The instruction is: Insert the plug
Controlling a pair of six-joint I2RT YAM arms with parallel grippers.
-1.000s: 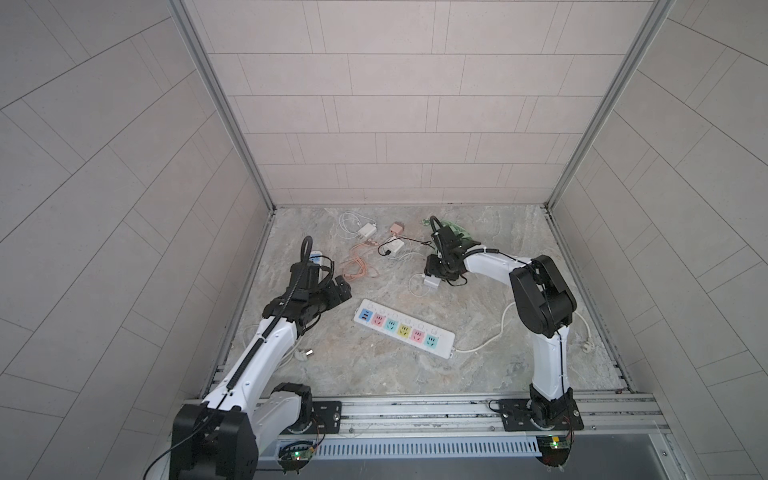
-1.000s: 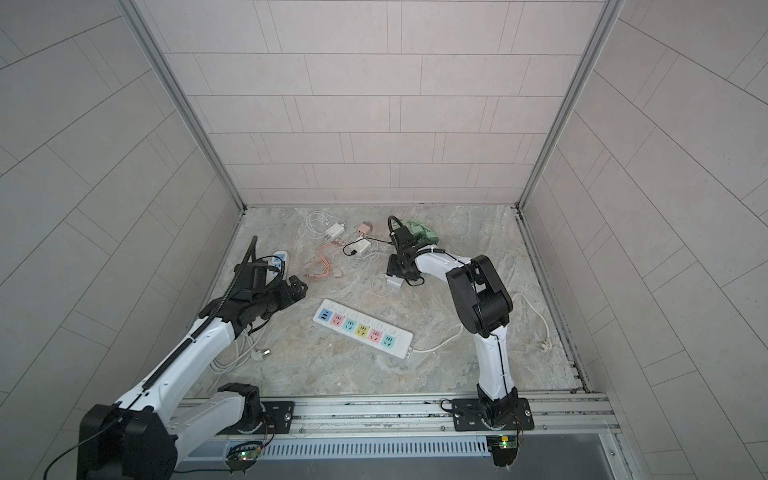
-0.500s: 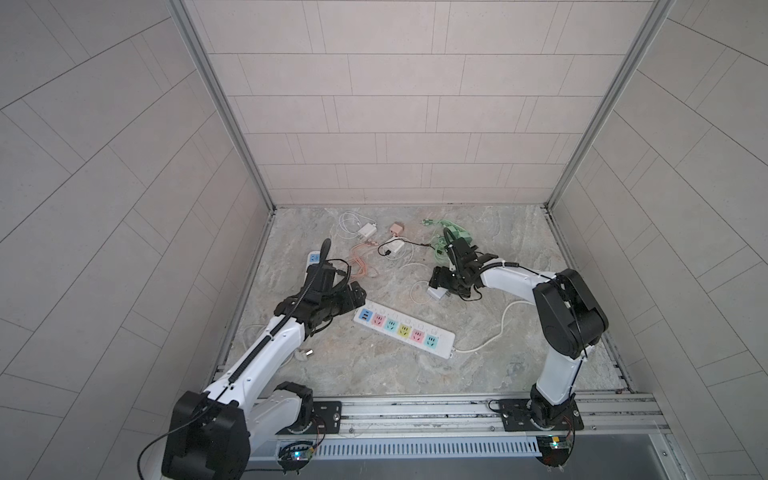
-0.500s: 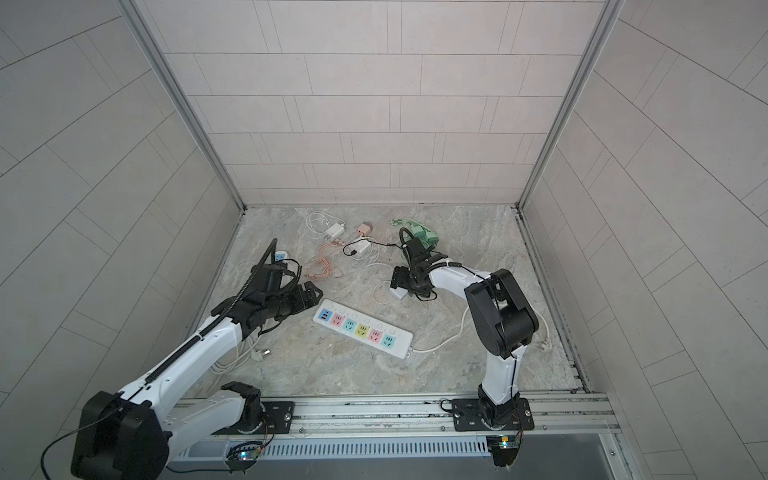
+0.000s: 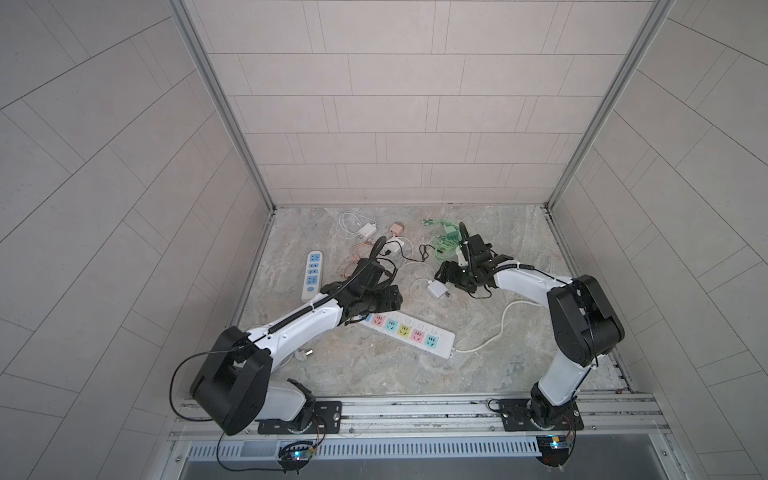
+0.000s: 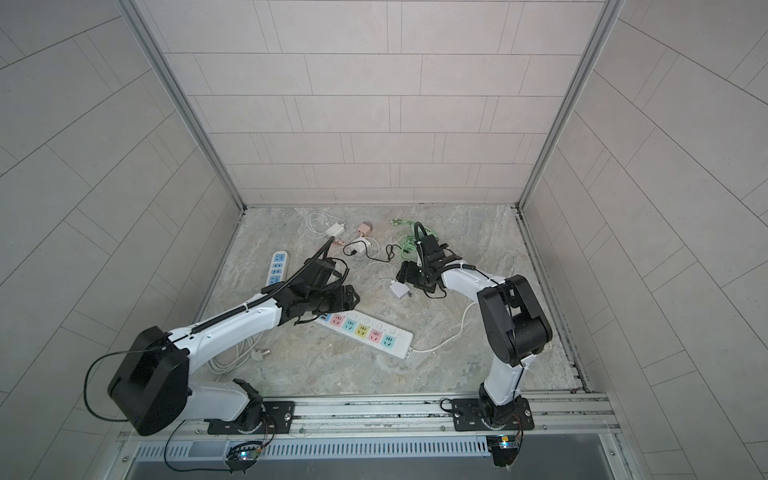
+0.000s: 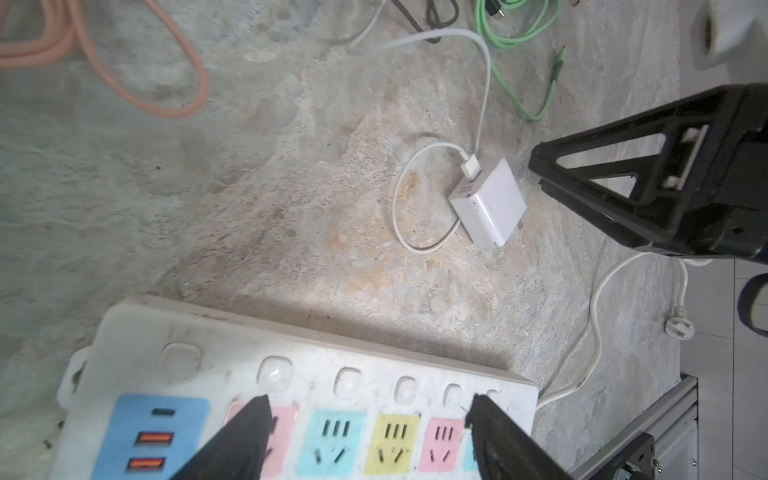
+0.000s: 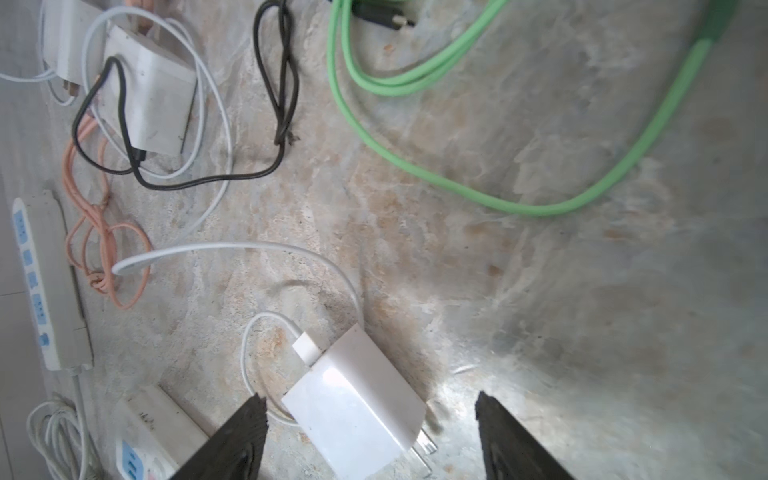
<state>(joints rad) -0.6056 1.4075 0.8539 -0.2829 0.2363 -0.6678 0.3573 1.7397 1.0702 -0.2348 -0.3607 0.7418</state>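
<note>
The plug (image 5: 437,289) (image 6: 400,289) is a white charger block with a thin white cable. It lies flat on the stone floor, prongs towards the right arm. My right gripper (image 8: 370,399) (image 5: 448,276) is open and hangs low over the plug (image 8: 357,407), which lies between the fingers untouched. A long white power strip (image 5: 409,334) (image 6: 365,332) with coloured sockets lies nearer the front. My left gripper (image 7: 368,411) (image 5: 386,300) is open above the strip's (image 7: 291,365) left end and holds nothing. The left wrist view also shows the plug (image 7: 488,201).
A second white strip with blue sockets (image 5: 312,274) lies at the left wall. At the back lie other white chargers (image 5: 365,230) (image 5: 395,248), a pink adapter (image 5: 397,227), a green cable (image 5: 442,243) and an orange cable (image 5: 353,259). The coloured strip's cord (image 5: 500,328) runs right.
The left arm has swung right and its gripper has come over the coloured strip's left end. The right arm has drawn back towards the front, and the plug lies a little nearer.
</note>
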